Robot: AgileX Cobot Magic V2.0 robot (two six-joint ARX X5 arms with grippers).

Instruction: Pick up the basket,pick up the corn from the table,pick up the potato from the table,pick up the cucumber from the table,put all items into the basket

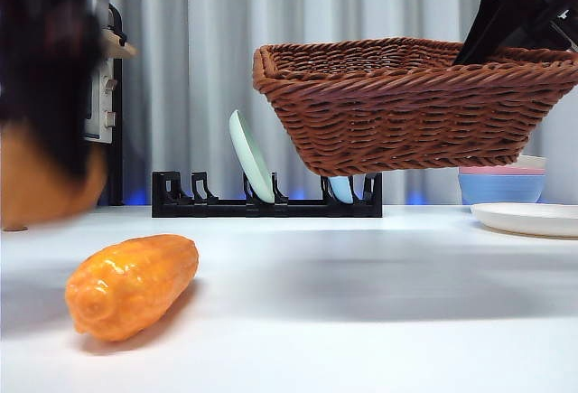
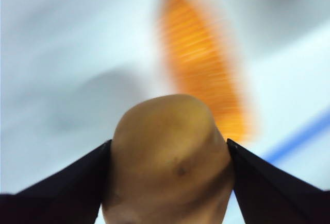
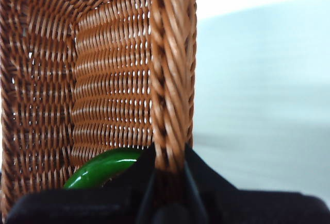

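The brown wicker basket hangs in the air at the upper right, my right gripper shut on its braided rim. The green cucumber lies inside the basket. My left gripper is shut on the tan potato, seen blurred at the far left of the front view as the potato under the dark arm. The bumpy orange corn lies on the white table at the near left, and it shows blurred beyond the potato as the corn.
A black dish rack with a pale green plate stands at the back. Stacked bowls and a white plate sit at the right edge. A beige device stands at the back left.
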